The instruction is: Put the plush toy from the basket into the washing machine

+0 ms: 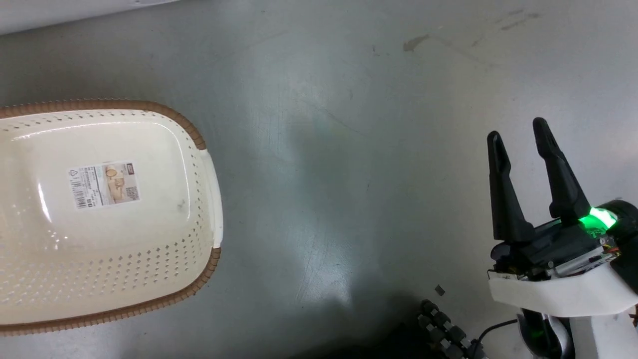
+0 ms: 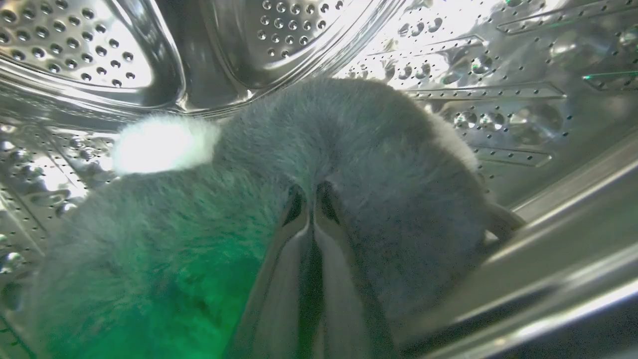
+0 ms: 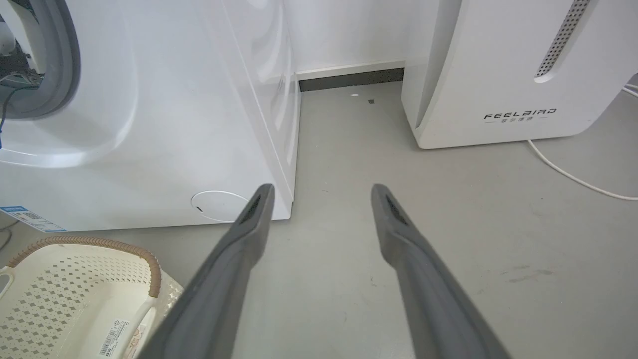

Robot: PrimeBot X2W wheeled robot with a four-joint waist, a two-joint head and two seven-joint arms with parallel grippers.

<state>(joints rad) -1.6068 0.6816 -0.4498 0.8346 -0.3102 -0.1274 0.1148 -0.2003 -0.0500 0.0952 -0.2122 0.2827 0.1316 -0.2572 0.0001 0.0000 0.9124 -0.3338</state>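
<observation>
As the head view shows, the right gripper point(image 1: 516, 130), fingers spread, hangs over open floor point(image 1: 349, 149), well apart from the basket point(image 1: 149, 239) rim. Left wrist view: the left gripper point(image 2: 310, 197) pinches the plush toy point(image 2: 379, 164) inside the washing machine point(image 2: 75, 45). Right wrist view: floor lies open beyond the machine's corner edge.

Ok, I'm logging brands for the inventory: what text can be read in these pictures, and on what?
"FEELBIRD": front of the white appliance; the small line under it is unreadable.
Label sticker on the basket bottom: too small to read.
Blue sticker on the washing machine: too small to read.
</observation>
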